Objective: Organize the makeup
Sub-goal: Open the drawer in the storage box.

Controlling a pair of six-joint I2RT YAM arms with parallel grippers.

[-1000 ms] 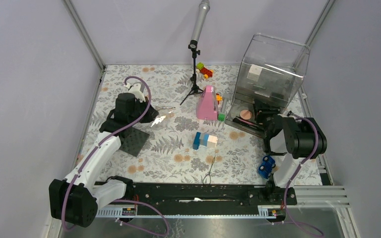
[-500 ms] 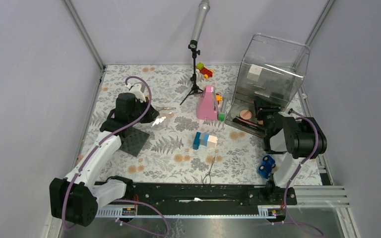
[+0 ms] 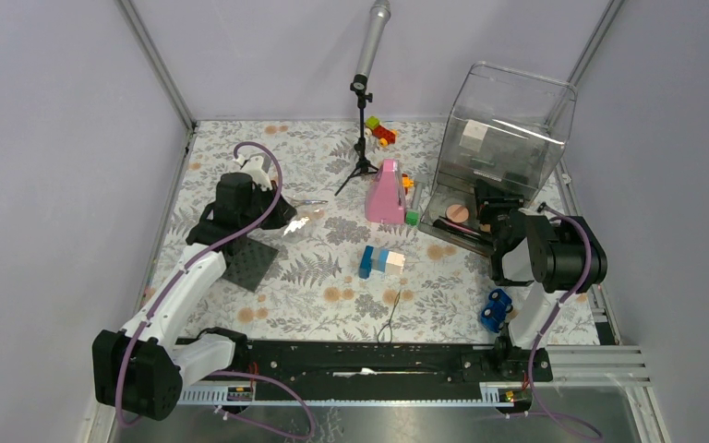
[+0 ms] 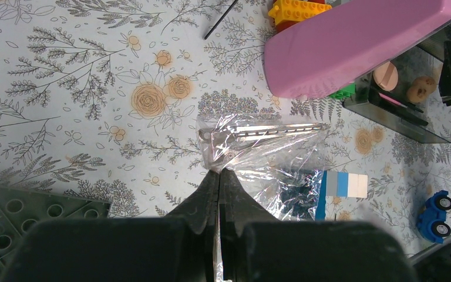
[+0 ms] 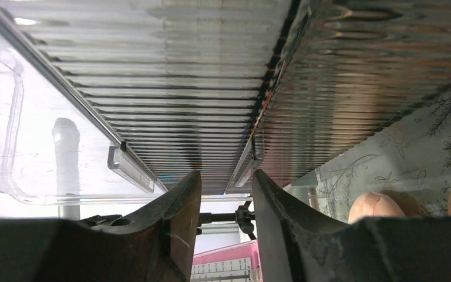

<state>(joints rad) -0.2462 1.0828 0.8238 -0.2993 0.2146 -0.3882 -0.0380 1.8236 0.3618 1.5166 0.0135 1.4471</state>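
Note:
My left gripper [image 4: 219, 171] is shut on the edge of a crinkled clear wrapper [image 4: 270, 154] that holds a slim silver strip [image 4: 276, 128], well above the flowered table; from above the wrapper [image 3: 299, 221] glints beside the left gripper [image 3: 280, 218]. My right gripper [image 5: 226, 176] stands open with nothing between its fingers, close under the ribbed drawers of the clear organizer [image 5: 170, 70]. From above the right gripper [image 3: 495, 220] is at the organizer's [image 3: 510, 125] front tray, where a peach sponge [image 3: 458, 213] and thin pencils [image 3: 462, 233] lie. A peach sponge [image 5: 374, 207] shows by the right finger.
A tall pink object [image 3: 388, 192] stands mid-table beside a microphone stand [image 3: 362, 138]. Blue and white blocks [image 3: 380, 261], a blue toy car [image 3: 496, 309], coloured blocks [image 3: 379, 132] and a dark green baseplate [image 3: 249, 263] lie about. A thin grey wire-like loop lies near the front.
The right gripper has edged slightly toward the organizer's tray. The left gripper and the wrapper have stayed in place.

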